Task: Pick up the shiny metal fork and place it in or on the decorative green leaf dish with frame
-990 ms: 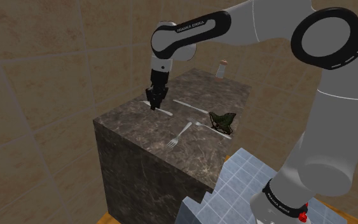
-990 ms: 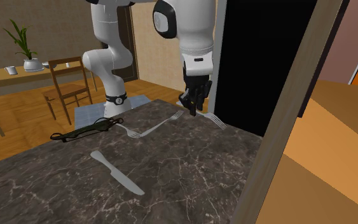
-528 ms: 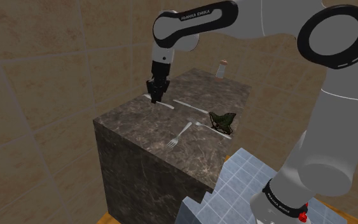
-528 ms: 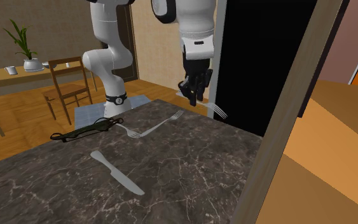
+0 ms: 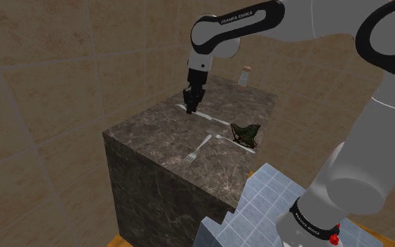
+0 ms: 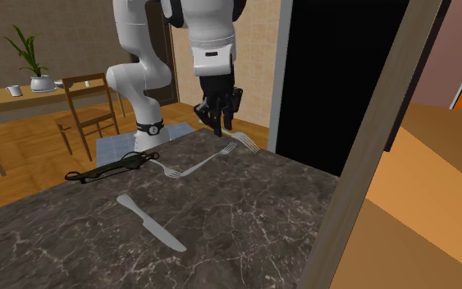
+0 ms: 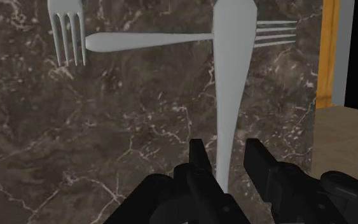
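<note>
From the hand's own camera, the black fingers (image 7: 198, 159) are closed on the thin end of the shiny metal fork (image 7: 231, 95). Its smooth pale handle widens away from them. That view also shows two more forks lying on the veined dark marble underneath. The view from across the table (image 6: 245, 238) shows what the hand's camera misses. The gripper (image 6: 219, 123) carries the fork tilted, tines low, just above the tines of a lying fork (image 6: 212, 158). A blunt knife (image 6: 151, 223) lies well apart. The decorative green leaf dish (image 6: 110, 168), dark and flat in a thin dark frame, sits by the table edge nearest the robot's stand. Half a second ago the gripper hung at the table's edge by the black doorway area. Now it has swung in over the table, closer to the dish.
</note>
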Robot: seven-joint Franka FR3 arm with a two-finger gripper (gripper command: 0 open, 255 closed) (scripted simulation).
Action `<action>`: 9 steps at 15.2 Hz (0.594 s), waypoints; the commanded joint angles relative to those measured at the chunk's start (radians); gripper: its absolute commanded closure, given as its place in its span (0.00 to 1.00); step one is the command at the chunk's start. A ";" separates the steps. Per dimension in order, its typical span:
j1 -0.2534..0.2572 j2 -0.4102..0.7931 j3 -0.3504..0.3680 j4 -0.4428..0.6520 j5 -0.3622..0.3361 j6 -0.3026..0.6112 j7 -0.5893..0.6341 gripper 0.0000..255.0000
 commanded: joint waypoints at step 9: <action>-0.103 -0.196 -0.104 -0.238 -0.043 0.010 -0.193 1.00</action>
